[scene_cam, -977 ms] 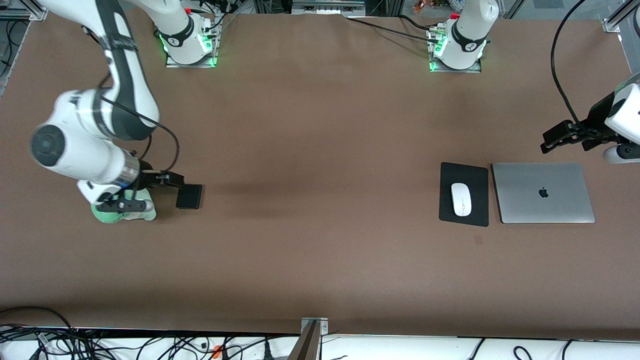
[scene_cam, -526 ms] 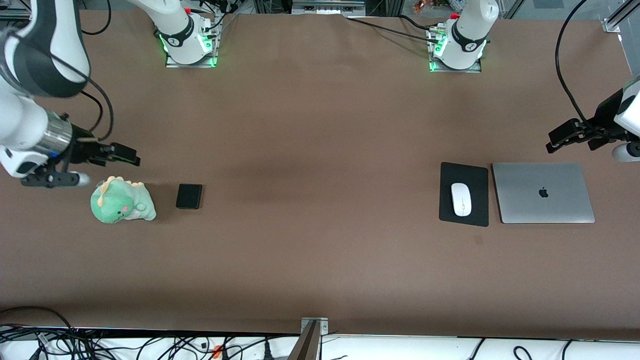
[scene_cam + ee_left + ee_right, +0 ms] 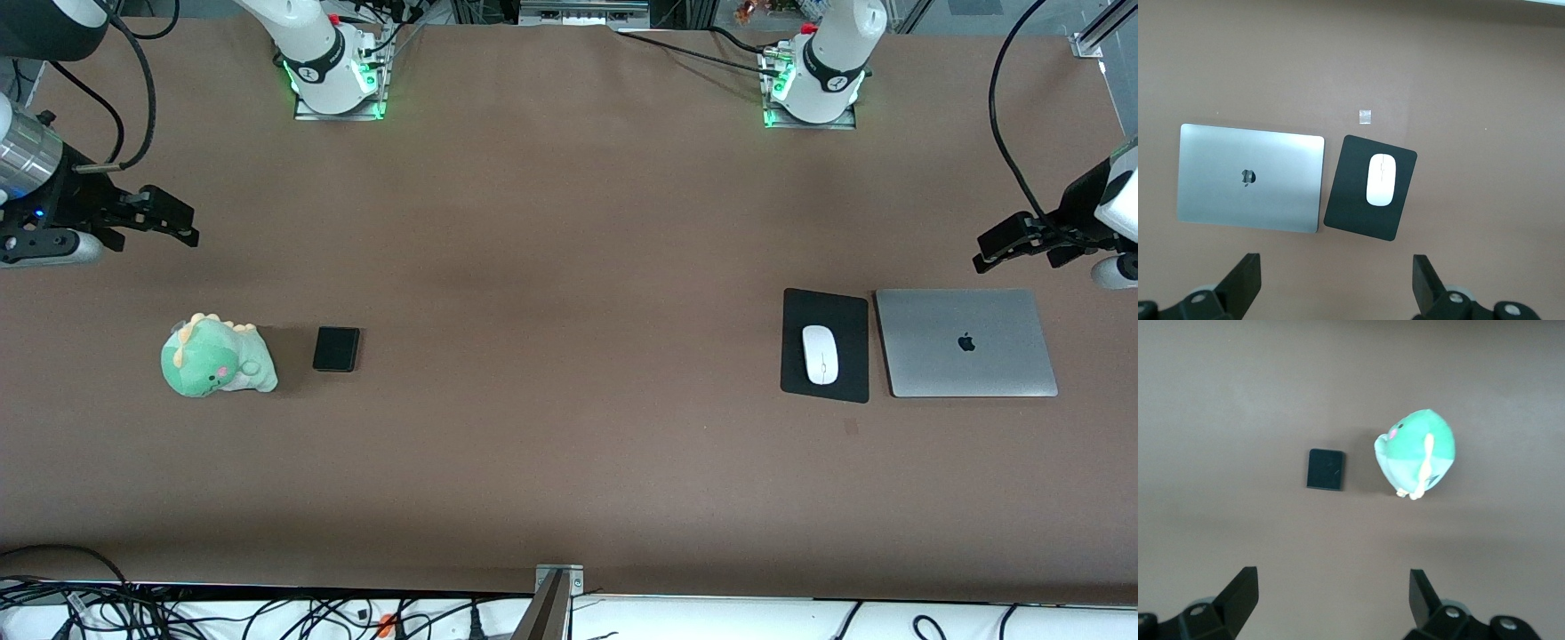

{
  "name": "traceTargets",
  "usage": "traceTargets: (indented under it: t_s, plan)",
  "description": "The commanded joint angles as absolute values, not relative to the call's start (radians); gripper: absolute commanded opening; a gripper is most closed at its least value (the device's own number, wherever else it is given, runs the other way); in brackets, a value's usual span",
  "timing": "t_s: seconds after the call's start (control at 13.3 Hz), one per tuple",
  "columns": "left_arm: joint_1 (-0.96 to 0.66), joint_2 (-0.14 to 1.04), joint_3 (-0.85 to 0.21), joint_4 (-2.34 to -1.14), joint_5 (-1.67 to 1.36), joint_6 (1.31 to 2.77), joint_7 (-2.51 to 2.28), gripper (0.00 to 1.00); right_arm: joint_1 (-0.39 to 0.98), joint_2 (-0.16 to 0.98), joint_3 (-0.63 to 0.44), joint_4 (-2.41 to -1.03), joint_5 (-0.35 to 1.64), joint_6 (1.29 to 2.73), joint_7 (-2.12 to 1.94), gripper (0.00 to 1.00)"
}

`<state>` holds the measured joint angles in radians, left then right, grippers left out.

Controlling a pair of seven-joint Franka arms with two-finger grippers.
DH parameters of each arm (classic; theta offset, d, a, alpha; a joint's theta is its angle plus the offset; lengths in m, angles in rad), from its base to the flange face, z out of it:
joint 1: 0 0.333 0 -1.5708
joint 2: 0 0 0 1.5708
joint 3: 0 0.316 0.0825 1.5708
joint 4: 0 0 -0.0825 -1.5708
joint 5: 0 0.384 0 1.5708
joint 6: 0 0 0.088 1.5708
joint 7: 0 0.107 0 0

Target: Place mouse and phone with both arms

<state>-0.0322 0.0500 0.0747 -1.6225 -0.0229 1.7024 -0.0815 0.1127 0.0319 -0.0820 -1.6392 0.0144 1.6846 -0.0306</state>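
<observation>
You will find the phone (image 3: 337,348), a small flat black slab with rounded corners and a matte face, lying on the brown table (image 3: 569,267) at about 9 o'clock from the table's middle in the front view. Just beside it, at its own 9 o'clock and apart from it, sits a soft green plush dinosaur (image 3: 216,357) with a pink cheek and cream spikes. The mouse (image 3: 821,355), a glossy white oval with a thin grey line down its middle, rests at about 3 o'clock from the table's middle on a thin black mouse pad (image 3: 845,382) with rounded corners. At the pad's 3 o'clock, close alongside it, lies a closed silver laptop (image 3: 966,342) with a smooth metal lid. Your right gripper (image 3: 173,218) hangs over bare table at about 10 o'clock from the phone, its black fingers spread wide with nothing between them. Your left gripper (image 3: 987,253) hangs over bare table at about 2 o'clock from the mouse, near the laptop's corner, and it too is spread wide and empty.
</observation>
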Motion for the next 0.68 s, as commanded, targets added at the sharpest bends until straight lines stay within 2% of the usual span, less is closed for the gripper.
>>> traceTargets:
  t_s: [0.0, 0.6]
  plan:
    - [-0.029, 0.081, 0.071, -1.589, -0.021, 1.68, -0.077, 1.0, 0.072, 0.049, -0.051, -1.569, -0.005, 1.661, -0.028, 1.0]
    - [-0.04, 0.086, 0.061, -1.563, -0.021, 1.678, -0.077, 1.0, 0.084, 0.106, -0.049, -1.548, -0.002, 1.706, -0.02, 1.0]
